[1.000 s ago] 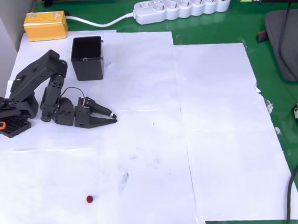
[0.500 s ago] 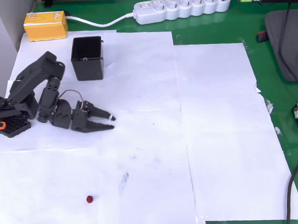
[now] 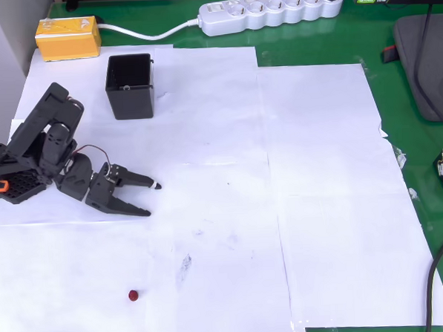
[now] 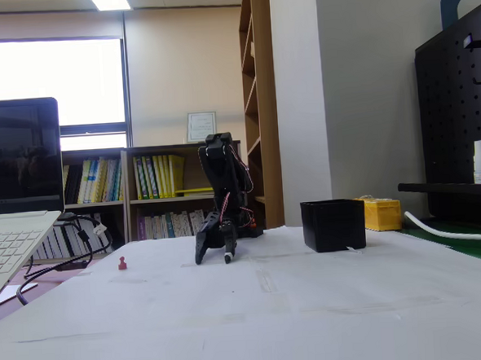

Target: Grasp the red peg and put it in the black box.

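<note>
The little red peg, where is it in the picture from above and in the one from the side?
Overhead view: the red peg lies low and left on the white paper, below the open gripper.
Fixed view: the red peg stands at the left, left of the gripper.
Shared landmark: the black box.

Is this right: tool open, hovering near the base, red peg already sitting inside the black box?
Not quite. The red peg is not in the black box; the overhead view shows it lying on the white paper, well apart from the box, which looks hollow inside. The rest holds: the tool is open, near the base, holding nothing.
</note>
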### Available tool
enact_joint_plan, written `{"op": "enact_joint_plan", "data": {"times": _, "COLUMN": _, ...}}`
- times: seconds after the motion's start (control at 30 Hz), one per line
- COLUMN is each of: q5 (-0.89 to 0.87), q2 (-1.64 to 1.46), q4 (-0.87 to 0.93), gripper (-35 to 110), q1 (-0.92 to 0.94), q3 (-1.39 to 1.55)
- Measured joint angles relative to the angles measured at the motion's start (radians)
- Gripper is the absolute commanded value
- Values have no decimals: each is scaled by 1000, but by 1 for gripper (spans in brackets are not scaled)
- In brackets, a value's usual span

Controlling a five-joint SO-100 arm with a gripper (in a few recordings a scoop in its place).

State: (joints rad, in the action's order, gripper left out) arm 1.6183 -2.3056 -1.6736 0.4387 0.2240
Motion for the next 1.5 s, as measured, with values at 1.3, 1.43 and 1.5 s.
{"op": "enact_joint_plan", "data": {"times": 1.3, "q5": 9, "q2": 9, "q4": 167, "gripper": 25, "q1": 537, "q3": 245}}
{"op": "enact_joint_plan", "data": {"times": 1.43, "q5": -2, "q2": 9, "q4": 187, "gripper": 25, "q1": 526, "q3": 281}}
{"op": "enact_joint_plan", "data": {"times": 1.5, "q5": -8, "q2": 9, "q4": 206, "gripper": 25, "q1": 522, "q3": 293}}
